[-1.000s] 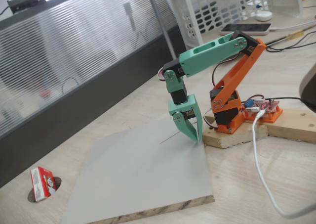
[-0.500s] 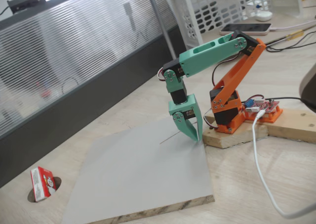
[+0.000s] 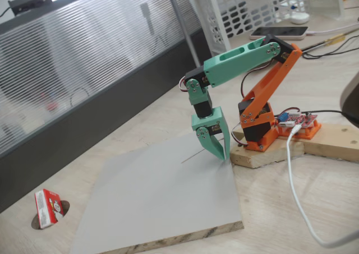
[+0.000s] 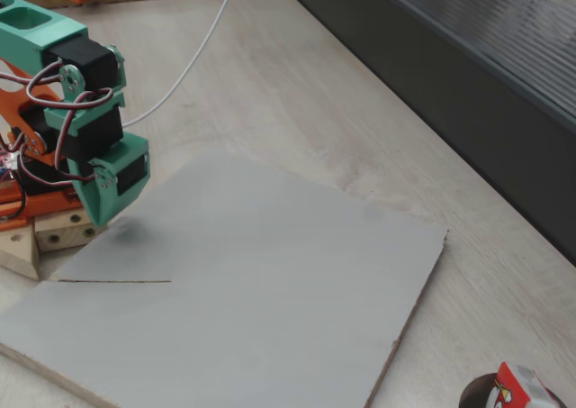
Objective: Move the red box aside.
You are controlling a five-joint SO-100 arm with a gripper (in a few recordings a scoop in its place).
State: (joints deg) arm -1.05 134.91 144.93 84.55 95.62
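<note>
The red box [image 3: 47,207] is a small red carton with a white figure on its face. It stands upright off the grey board's left corner, in a round hole in the table, and it also peeks in at a fixed view's bottom right corner [image 4: 519,388]. My green gripper [image 3: 225,156] [image 4: 97,217] points down over the board's far edge, close to the arm's orange base. Its fingers are together, shut on nothing. The box is far from the gripper, across the whole board.
A flat grey board [image 3: 162,198] [image 4: 261,282] covers the middle of the wooden table. The arm's base sits on a wooden block [image 3: 331,142] with a red circuit board [image 3: 301,121]. A white cable [image 3: 295,192] trails forward. Behind are a white basket [image 3: 263,7] and a phone [image 3: 280,32].
</note>
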